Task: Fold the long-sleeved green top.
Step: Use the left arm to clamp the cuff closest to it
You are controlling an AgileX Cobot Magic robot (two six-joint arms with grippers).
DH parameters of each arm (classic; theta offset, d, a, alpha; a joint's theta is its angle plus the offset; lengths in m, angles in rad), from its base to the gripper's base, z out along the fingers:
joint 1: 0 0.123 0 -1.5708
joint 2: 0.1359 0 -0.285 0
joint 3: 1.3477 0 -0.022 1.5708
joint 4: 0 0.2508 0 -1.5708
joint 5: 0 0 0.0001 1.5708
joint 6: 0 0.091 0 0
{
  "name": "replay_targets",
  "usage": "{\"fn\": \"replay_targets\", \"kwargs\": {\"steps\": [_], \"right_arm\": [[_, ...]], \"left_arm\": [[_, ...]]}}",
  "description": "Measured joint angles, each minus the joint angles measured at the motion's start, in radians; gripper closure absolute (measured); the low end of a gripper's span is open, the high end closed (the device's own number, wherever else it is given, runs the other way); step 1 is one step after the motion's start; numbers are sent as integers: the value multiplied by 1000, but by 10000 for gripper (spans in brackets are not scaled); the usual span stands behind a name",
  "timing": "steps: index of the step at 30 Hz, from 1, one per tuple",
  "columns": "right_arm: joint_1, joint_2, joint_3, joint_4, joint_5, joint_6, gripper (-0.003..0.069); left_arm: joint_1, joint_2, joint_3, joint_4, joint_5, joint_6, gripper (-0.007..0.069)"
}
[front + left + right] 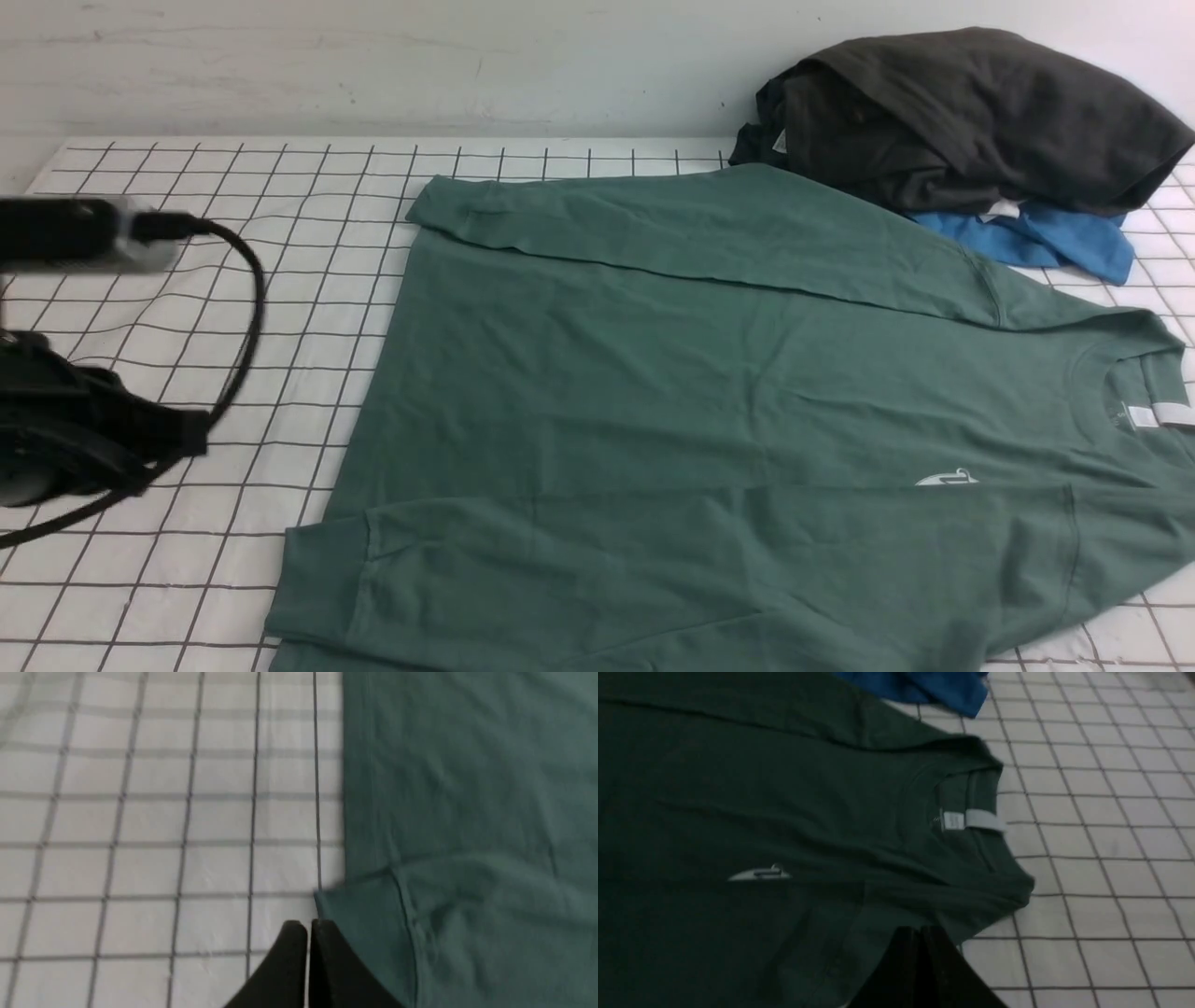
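A teal-green top (pixel 709 392) lies on a white black-gridded cloth (pixel 280 280), beside charcoal (pixel 971 112) and blue garments (pixel 1055 238).

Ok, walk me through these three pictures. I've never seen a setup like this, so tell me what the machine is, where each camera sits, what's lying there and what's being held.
This is a robot with two arms, each ending in a two-fingered gripper. The wide picture looks forward from between the arms; the other two come from cameras on each wrist.

On the checked cloth lies the green long-sleeved top, spread flat with both sleeves laid across its body. Behind it sits a dark garment piled on a blue garment.

The left gripper is shut, well above the cloth, left of the top's cuff. The right gripper is shut too, over the shoulder near the neck. Neither visibly holds anything.
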Motion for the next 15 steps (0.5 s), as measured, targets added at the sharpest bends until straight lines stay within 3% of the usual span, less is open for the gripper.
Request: {"fn": "replay_targets", "kwargs": {"steps": [7,9,12,15], "right_arm": [[120,234,-16,231,-44,-231,671],[145,298,-16,277,-98,-274,670],[157,345,-16,332,-130,-292,670],[158,354,-16,361,-142,-295,670]], "left_arm": [[0,248,-10,-172,1,230,453],[0,341,-15,-191,-27,256,337],[-3,422,-42,-183,-46,260,286],[-28,485,-74,-136,-67,259,310]]}}
